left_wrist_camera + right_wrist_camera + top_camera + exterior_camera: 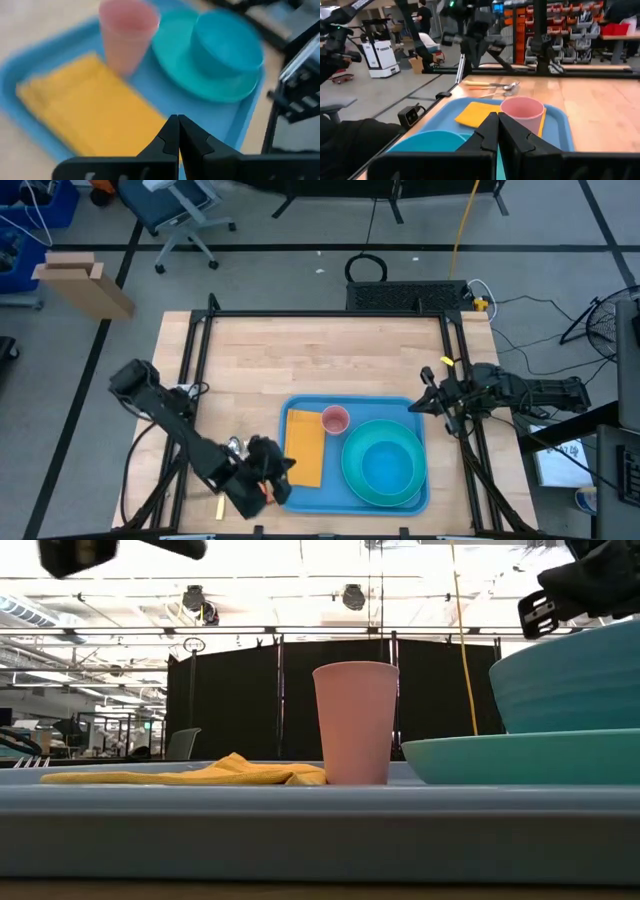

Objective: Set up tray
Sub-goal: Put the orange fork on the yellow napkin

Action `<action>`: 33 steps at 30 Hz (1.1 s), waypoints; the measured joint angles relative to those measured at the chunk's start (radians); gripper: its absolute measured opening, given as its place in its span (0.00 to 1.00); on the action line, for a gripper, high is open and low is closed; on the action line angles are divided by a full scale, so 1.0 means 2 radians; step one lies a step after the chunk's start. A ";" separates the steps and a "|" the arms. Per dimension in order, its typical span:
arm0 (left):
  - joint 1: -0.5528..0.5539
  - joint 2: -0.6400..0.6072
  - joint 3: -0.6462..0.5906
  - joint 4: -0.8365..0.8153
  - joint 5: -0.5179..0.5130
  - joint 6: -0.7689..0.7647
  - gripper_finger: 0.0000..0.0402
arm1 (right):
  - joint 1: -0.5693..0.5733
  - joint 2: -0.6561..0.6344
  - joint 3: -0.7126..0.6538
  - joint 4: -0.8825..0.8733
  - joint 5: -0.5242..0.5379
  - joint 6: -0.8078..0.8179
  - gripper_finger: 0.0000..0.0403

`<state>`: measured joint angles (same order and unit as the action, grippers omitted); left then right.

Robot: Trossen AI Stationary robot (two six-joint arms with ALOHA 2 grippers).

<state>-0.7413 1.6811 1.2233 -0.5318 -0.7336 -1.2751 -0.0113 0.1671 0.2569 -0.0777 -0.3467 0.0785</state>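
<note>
The light-blue tray [300,502] lies on the near middle of the wooden table. On it are a folded yellow napkin [305,447], an upright pink cup [334,420] and a teal bowl sitting on a round teal plate [383,463]. My left gripper [283,473] is shut and empty, raised over the tray's near left corner, above the napkin's [100,110] edge. My right gripper [422,402] is also shut and empty, hovering by the tray's far right corner; its wrist view looks over the cup [521,112] and napkin [476,113].
Cutlery [492,88] lies on the bare wood left of the tray, beside my left arm; a silver piece [234,445] shows there from above. The table's far half [320,355] is bare wood. A black frame [200,340] borders the table.
</note>
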 joint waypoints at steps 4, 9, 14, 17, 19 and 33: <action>-0.013 0.067 0.099 -0.182 0.078 -0.160 0.00 | 0.000 0.000 0.000 -0.001 -0.013 -0.011 0.00; -0.030 0.125 0.184 -0.385 0.203 -0.372 0.00 | 0.000 0.000 0.000 0.001 -0.013 -0.021 0.00; -0.034 0.145 0.191 -0.410 0.255 -0.477 0.02 | 0.000 0.000 0.000 0.025 -0.013 -0.029 0.00; -0.028 0.154 0.191 -0.399 0.249 -0.472 0.05 | 0.000 0.000 0.000 0.034 -0.013 -0.036 0.00; -0.023 0.155 0.191 -0.400 0.244 -0.464 0.06 | 0.000 0.000 0.000 0.034 -0.013 -0.036 0.00; 0.042 0.154 0.139 -0.402 0.271 -0.417 0.50 | 0.000 0.000 0.000 0.132 -0.101 0.008 0.00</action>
<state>-0.6565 1.9900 1.5023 -1.3354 -0.1923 -2.1091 -0.0113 0.1673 0.2573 0.1865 -0.5494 0.0943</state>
